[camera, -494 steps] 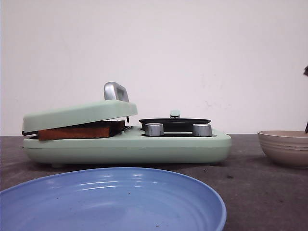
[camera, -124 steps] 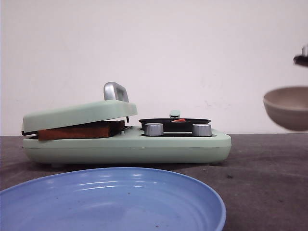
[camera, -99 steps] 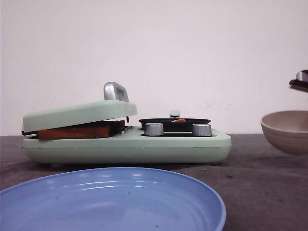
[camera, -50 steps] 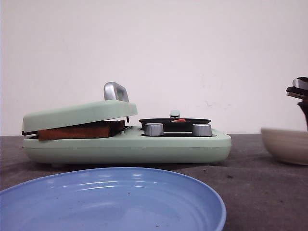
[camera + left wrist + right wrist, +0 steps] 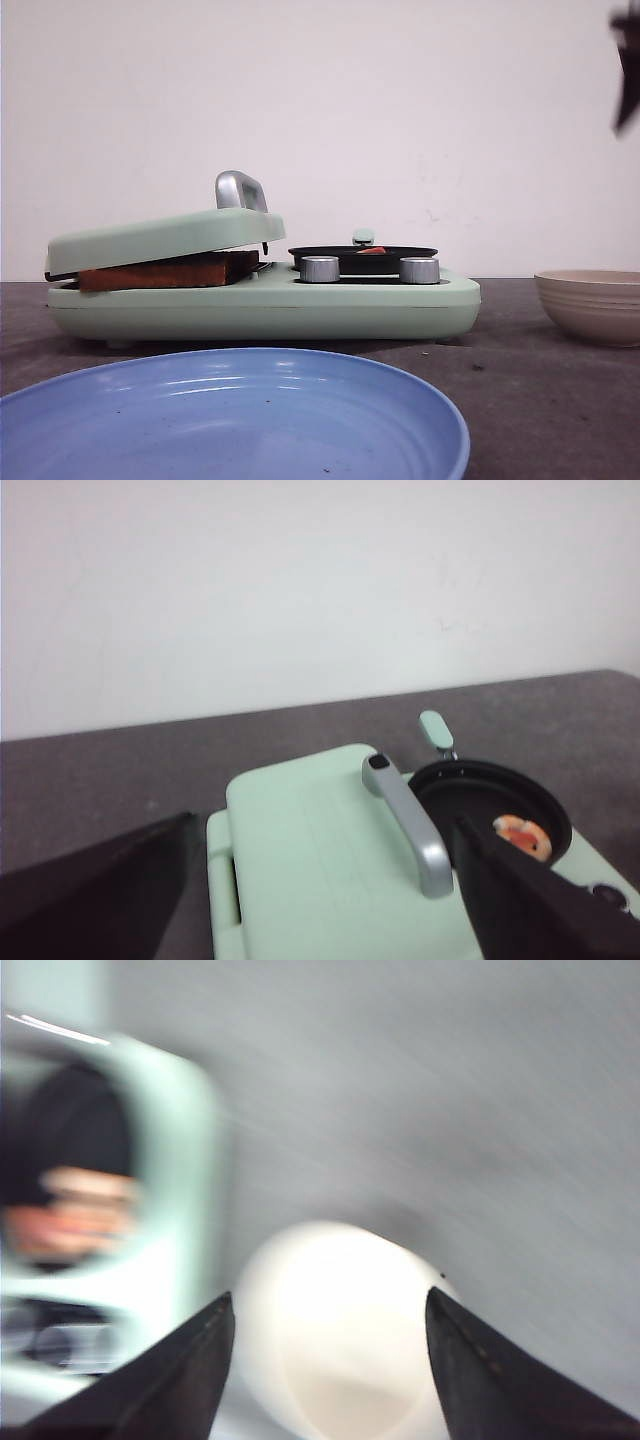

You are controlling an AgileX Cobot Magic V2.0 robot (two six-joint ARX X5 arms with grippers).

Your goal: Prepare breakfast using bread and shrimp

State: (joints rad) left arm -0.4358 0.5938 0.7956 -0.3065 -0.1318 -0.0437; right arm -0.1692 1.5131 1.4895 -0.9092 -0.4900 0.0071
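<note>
Black fingers of the right gripper (image 5: pixel 325 1360) stand apart and hold nothing, above the beige bowl (image 5: pixel 590 305) on the table. Spread just as wide and equally bare, the left gripper (image 5: pixel 320 900) hangs over the mint-green breakfast maker (image 5: pixel 265 300). Its lid (image 5: pixel 320 860) rests on the bread (image 5: pixel 165 272), browned at its edge. Orange shrimp (image 5: pixel 518 833) lies in the small black pan (image 5: pixel 490 805). Judging by this, loading is finished; serving onto the blue plate (image 5: pixel 230 420) remains. No brand or writing is legible.
</note>
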